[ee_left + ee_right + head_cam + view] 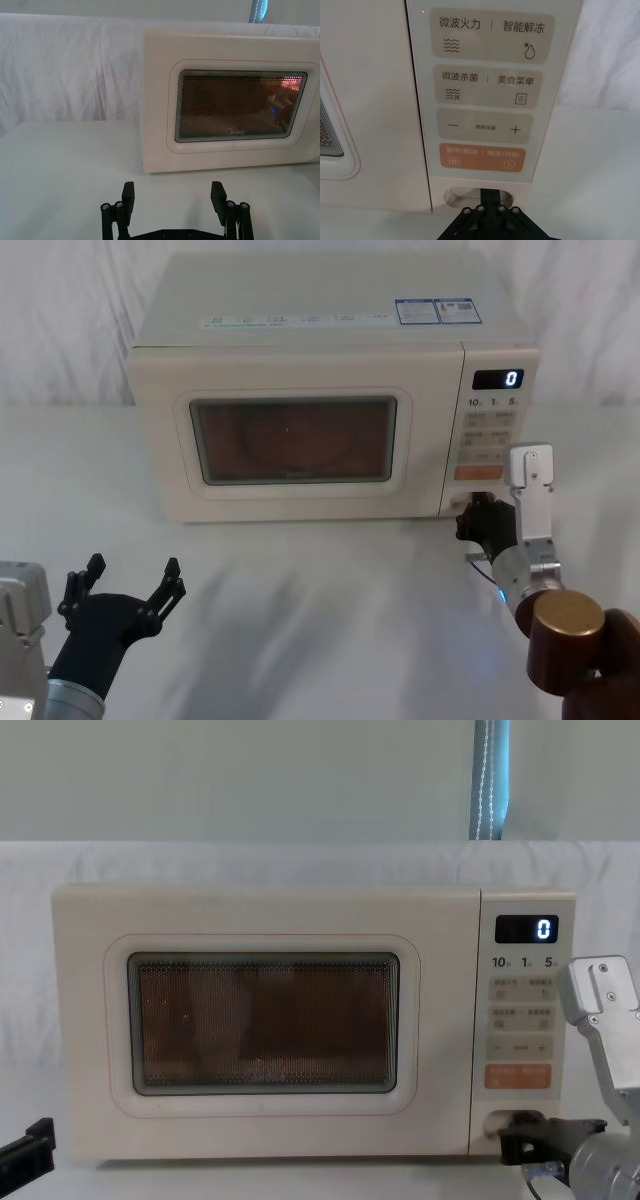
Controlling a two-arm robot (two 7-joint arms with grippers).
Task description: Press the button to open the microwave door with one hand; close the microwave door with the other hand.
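The cream microwave door (290, 440) with its dark window sits flush with the body, also in the chest view (260, 1020) and the left wrist view (240, 105). The button (460, 196) is the blank cream key at the foot of the control panel, under the orange key (482, 157). My right gripper (490, 194) is shut, its tip against the button's middle and hiding part of it; in the head view the right gripper (470, 512) meets the panel's bottom corner. My left gripper (130, 575) hangs open and holds nothing, low at the front left, well short of the door.
The microwave stands on a white-draped table (320, 600) with a white cloth backdrop behind it. The display (497, 379) reads 0. Bare cloth lies between the left gripper (172, 197) and the microwave front.
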